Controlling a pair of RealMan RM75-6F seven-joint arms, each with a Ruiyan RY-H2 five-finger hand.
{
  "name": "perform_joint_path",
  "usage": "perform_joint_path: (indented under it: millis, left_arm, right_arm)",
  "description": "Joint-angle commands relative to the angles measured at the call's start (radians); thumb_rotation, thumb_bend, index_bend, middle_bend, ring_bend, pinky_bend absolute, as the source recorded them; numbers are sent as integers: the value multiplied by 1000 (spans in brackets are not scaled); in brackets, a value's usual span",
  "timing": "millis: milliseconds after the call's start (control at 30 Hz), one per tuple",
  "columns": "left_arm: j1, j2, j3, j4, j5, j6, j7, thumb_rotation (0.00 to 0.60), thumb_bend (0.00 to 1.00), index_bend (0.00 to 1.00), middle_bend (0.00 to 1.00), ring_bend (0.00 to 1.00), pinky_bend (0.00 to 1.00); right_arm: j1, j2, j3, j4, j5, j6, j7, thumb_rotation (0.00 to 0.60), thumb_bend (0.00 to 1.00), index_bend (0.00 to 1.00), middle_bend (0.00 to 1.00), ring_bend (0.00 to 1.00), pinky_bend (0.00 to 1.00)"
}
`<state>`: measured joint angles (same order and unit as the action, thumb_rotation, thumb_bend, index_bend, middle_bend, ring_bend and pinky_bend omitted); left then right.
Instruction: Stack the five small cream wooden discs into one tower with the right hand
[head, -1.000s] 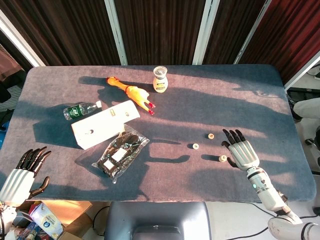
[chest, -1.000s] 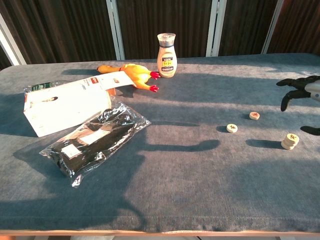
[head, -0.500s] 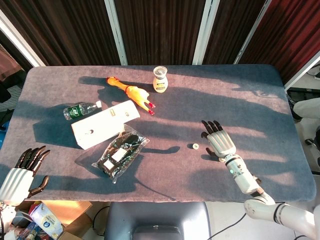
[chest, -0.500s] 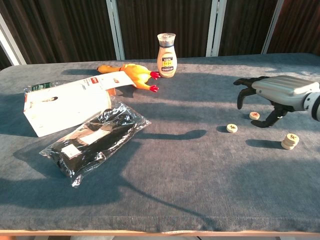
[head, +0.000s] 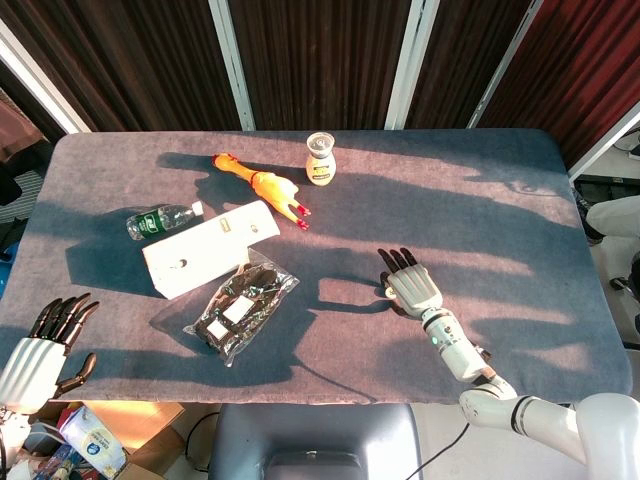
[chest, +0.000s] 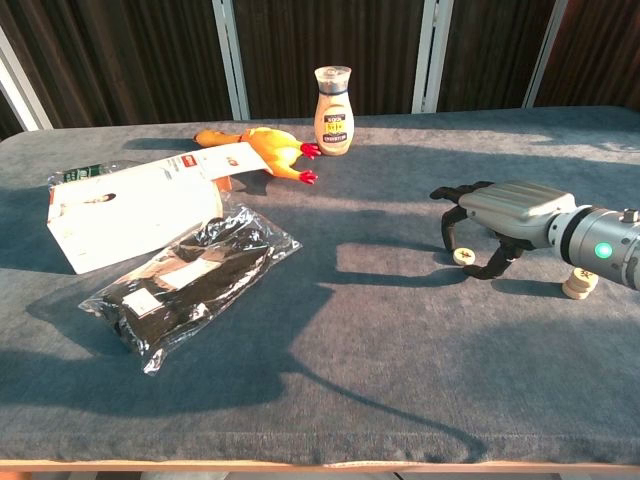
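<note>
My right hand (chest: 497, 212) hovers low over the table right of centre, palm down, fingers arched with the thumb apart. One small cream disc (chest: 464, 257) lies on the cloth in the gap between fingers and thumb, and I see no grip on it. A short stack of cream discs (chest: 577, 285) stands to the right, partly hidden behind my forearm. In the head view the right hand (head: 406, 282) covers the discs. Another single disc seen earlier is hidden behind the hand. My left hand (head: 42, 352) hangs off the table's front left corner, fingers spread and holding nothing.
A seasoning bottle (chest: 334, 97) and a rubber chicken (chest: 262, 150) stand at the back. A white box (chest: 135, 210), a plastic bag of black items (chest: 190, 275) and a water bottle (head: 160, 220) occupy the left half of the grey table (chest: 330, 380).
My right hand has swept leftward from the table's right side, past the stack, and lowered over the single disc. The left hand has barely moved.
</note>
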<state>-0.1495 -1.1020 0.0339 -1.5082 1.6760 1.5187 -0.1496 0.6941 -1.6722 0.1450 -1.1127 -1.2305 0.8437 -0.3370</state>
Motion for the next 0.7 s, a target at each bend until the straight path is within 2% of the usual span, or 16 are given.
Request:
perform_joint_path:
  millis: [33,333,500,700]
  left_arm:
    - [0,1,1,0,2,1,-2,600,477,0,0,0,24]
    - [1,1,1,3,2,2,-6,600,477,0,0,0,25]
    - [0,1,1,4,1,1,-7,600,477,0,0,0,25]
    - [1,1,1,5,3,2,-8,600,478,0,0,0,25]
  right_arm:
    - [1,-1,-2,5,3,-1,-1,600,445,562,41,0,0]
    - [4,-7,-5,14,12,2,-6,600,448,589,40,0,0]
    - [3,-11,-6,16,12,15,-10,600,464,650,43,0,0]
    - [-18,25,-13,-32,-14,66,0,600,466,678,56,0,0]
